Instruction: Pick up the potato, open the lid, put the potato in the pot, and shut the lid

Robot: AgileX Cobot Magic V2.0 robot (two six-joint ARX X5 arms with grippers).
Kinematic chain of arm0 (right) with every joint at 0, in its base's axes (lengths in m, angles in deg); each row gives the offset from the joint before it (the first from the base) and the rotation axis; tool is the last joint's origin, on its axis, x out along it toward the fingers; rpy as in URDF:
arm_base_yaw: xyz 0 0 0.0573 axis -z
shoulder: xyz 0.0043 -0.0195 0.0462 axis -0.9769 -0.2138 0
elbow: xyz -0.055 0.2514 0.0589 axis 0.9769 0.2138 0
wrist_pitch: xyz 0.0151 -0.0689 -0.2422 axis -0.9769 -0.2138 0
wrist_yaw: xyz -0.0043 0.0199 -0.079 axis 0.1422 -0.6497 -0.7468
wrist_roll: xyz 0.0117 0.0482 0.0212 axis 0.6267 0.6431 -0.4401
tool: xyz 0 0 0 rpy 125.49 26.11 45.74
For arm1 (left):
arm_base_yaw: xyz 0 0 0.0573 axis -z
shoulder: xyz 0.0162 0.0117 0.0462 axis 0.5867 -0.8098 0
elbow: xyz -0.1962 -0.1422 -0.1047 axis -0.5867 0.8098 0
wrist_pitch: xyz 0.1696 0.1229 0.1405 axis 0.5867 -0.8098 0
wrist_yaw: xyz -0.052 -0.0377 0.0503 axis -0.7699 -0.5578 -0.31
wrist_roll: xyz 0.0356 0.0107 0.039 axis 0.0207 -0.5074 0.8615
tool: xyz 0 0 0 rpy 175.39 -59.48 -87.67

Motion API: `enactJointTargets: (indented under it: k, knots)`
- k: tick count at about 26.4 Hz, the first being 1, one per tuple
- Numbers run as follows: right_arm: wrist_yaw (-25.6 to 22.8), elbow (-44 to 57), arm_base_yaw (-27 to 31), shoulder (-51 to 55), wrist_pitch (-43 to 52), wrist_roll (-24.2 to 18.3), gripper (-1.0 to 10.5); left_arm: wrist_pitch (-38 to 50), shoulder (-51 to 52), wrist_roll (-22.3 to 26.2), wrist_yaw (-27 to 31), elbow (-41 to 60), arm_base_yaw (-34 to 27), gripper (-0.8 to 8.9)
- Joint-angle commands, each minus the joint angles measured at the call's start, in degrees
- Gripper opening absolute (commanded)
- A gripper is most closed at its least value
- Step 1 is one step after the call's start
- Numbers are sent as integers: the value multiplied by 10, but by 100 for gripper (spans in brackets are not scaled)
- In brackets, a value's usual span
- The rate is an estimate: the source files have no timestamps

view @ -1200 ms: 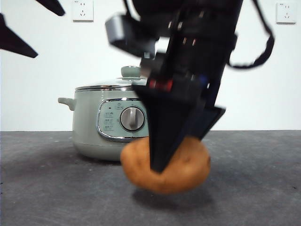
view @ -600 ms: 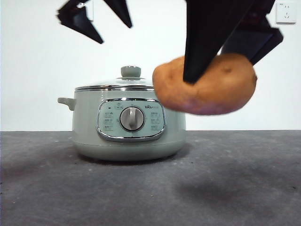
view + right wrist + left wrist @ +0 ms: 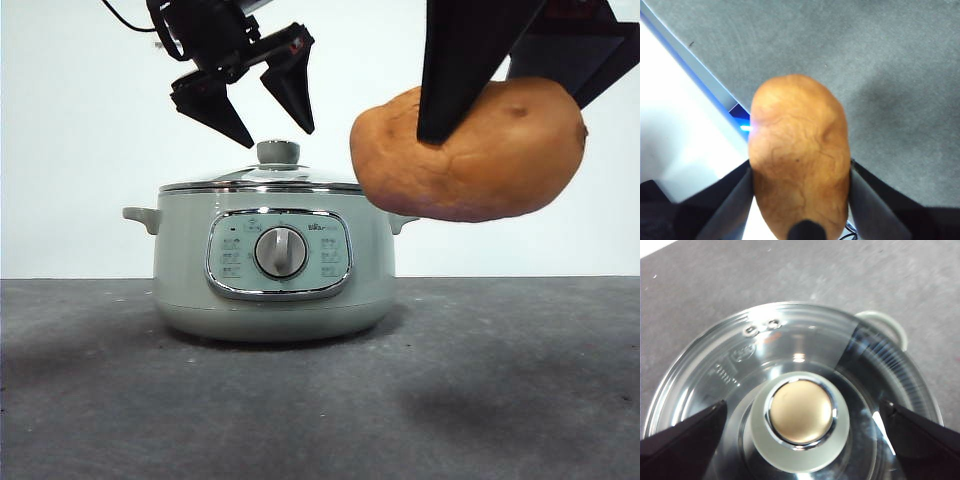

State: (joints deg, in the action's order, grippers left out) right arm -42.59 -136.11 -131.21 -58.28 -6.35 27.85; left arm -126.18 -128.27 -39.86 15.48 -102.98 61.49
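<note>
The pot (image 3: 272, 265) stands on the dark tabletop (image 3: 520, 400), and it serves here as the landmark for all places. Its glass lid (image 3: 262, 183) is on it, closed, with the pale green knob (image 3: 278, 152) at the centre.

Directly above the knob hangs the left pincer (image 3: 258, 100), its two jaws spread wide, one on each side of the knob and not touching it. In the left wrist view the knob (image 3: 800, 412) lies exactly between the two dark jaw tips, so the thing to grasp is straight below this pincer; a plain descent and a closing seems to be all that the next move needs. The left arm is clearly the nearer one to the lid.

To the right of the pot, at about the height of the lid, the right pincer (image 3: 500, 110) holds the potato (image 3: 468, 150) in the air, well above the tabletop. The jaws press on its two flanks, as the right wrist view shows for the potato (image 3: 799, 155). In the front view its long axis lies about level.

The potato overlaps the pot's right rim in the front view; how deep it stands from the pot cannot be told. Above the lid there is free room for lifting
</note>
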Motion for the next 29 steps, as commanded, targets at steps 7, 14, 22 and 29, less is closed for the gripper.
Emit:
enactJointTargets:
  k: [7, 14, 22, 29]
  knots:
    - [0, -2, -1, 2, 3, 5, -8, 0, -12, 13, -16, 2, 2, 687]
    - [0, -2, -1, 2, 1, 9, -8, 1, -12, 13, -14, 2, 2, 659]
    - [0, -2, -1, 2, 0, 19, -7, -22, -30, 13, -14, 2, 2, 458]
    - [0, -2, -1, 2, 1, 20, -7, -6, -30, 12, -7, 2, 4, 306]
